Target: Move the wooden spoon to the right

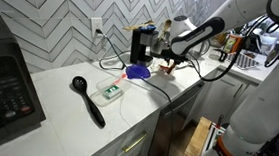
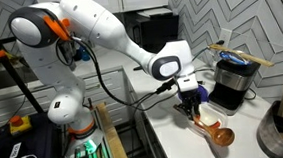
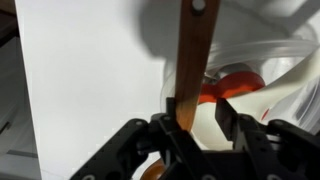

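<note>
**A:** How is the arm posed?

**B:** In an exterior view the white arm (image 2: 98, 27) rises at the left of the frame, arches over the top and comes down toward right of centre. Its gripper (image 2: 191, 108) points down at the white counter (image 2: 171, 147). In an exterior view from across the counter, the gripper (image 1: 167, 62) sits right of centre, low over the surface.

**A:** And the tool, is it pinching anything?

**B:** In the wrist view the handle of the wooden spoon (image 3: 190, 60) runs up the middle of the frame and passes between the dark fingers (image 3: 226, 122) at the bottom. One finger lies against the handle, and a pale strip shows between the handle and the other. I cannot tell whether the grip is firm.

**A:** Where is the spoon otherwise?

**B:** The wooden spoon (image 2: 215, 131) slants from the gripper toward the lower right, with its rounded end nearest the frame's bottom edge. A black coffee maker (image 2: 232, 83) stands just above it in the frame.

**A:** Counts?

**B:** One arm, one gripper, one wooden spoon at the gripper. There is also one black spoon (image 1: 89, 100) lying left of centre, one white-and-green object (image 1: 110, 90) just beside it, and one microwave (image 1: 3, 87) at the left edge.
</note>
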Available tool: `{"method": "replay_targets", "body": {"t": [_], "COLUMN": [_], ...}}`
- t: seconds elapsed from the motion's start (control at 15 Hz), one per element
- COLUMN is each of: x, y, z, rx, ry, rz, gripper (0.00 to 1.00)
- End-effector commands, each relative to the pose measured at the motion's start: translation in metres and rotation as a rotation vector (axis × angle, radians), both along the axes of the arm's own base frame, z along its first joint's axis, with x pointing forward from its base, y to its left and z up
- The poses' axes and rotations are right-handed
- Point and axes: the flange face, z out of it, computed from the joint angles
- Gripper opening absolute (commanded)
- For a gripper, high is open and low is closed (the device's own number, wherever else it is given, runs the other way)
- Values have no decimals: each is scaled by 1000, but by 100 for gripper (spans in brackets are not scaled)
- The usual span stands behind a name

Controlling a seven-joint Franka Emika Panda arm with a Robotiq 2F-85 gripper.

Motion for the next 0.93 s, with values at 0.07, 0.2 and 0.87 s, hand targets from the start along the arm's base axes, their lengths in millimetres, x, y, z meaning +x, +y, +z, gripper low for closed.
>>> {"method": "replay_targets", "body": {"t": [0.07, 0.2, 0.87], "x": [-1, -2, -9], "y": [10, 15, 24], "z": [13, 27, 86], "rx": [113, 152, 173], "ry": [-53, -97, -229], "rz": [-57, -65, -10], "gripper": [86, 99, 100]}}
